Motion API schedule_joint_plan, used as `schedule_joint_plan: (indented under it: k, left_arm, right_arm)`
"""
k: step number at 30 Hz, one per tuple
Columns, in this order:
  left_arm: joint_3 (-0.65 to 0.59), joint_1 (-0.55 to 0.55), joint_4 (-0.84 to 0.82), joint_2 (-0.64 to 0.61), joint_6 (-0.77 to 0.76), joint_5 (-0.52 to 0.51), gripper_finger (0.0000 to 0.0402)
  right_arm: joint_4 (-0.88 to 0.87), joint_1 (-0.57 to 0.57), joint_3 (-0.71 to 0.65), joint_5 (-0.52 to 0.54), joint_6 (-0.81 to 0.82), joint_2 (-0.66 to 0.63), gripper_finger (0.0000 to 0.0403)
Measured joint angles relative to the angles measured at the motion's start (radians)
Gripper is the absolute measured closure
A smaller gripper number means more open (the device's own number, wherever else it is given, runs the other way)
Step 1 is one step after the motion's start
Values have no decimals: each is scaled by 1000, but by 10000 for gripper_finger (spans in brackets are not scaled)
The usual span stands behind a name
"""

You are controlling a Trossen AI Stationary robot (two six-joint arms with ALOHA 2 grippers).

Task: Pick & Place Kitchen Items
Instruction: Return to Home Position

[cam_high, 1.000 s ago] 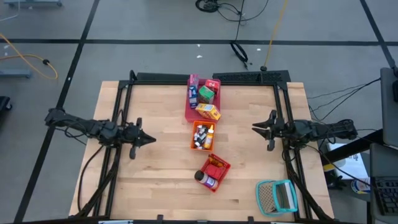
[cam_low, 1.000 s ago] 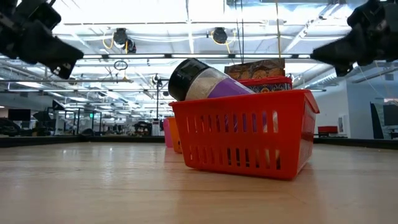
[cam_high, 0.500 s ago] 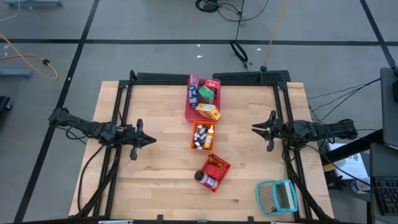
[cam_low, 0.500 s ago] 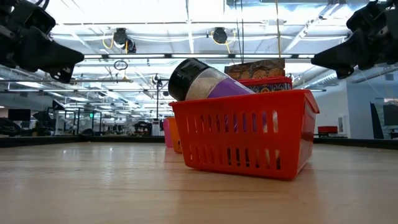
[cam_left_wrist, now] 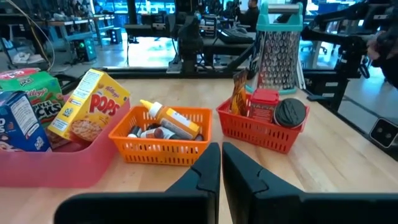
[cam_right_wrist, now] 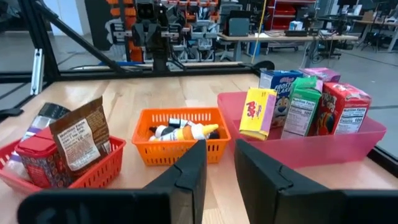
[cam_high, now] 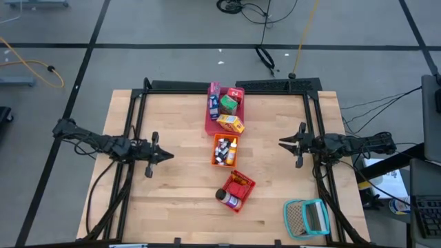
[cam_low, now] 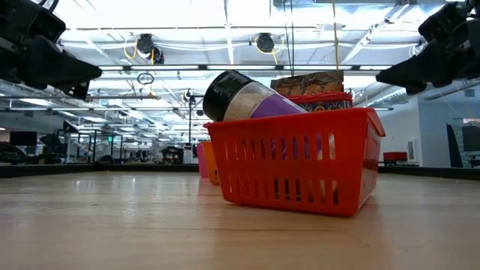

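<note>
Small cartons [cam_high: 227, 109] stand in a pink tray [cam_high: 209, 124] near the table's far edge. Tiny bottles [cam_left_wrist: 166, 123] lie in an orange basket [cam_high: 215, 157] at mid-table. A dark-lidded jar [cam_low: 238, 97] leans on the rim of a red basket [cam_high: 246, 186], beside a small red container [cam_left_wrist: 264, 106] and a brown packet [cam_right_wrist: 81, 142]. My left gripper [cam_high: 170, 156] hovers left of the baskets, shut and pointing at them [cam_left_wrist: 221, 163]. My right gripper [cam_high: 281, 142] hovers to their right, fingers a little apart [cam_right_wrist: 219, 158]. Both hang above the table [cam_low: 97, 71] [cam_low: 379, 75].
A teal-framed mesh grater [cam_high: 306, 217] lies at the near right corner. Bare wood stretches between each gripper and the row of baskets, and along the near edge [cam_high: 172, 207]. Black frame rails [cam_high: 138, 110] run along both sides of the table.
My left gripper has sunk a little in the low view. The baskets, tray and their contents have stayed where they were.
</note>
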Motion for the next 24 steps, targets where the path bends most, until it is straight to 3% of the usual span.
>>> schedule_joint_plan:
  k: [24]
  left_arm:
    - [2, 0, 23, 0, 3, 0, 385]
  right_arm:
    - [13, 0, 0, 0, 26, 1, 328]
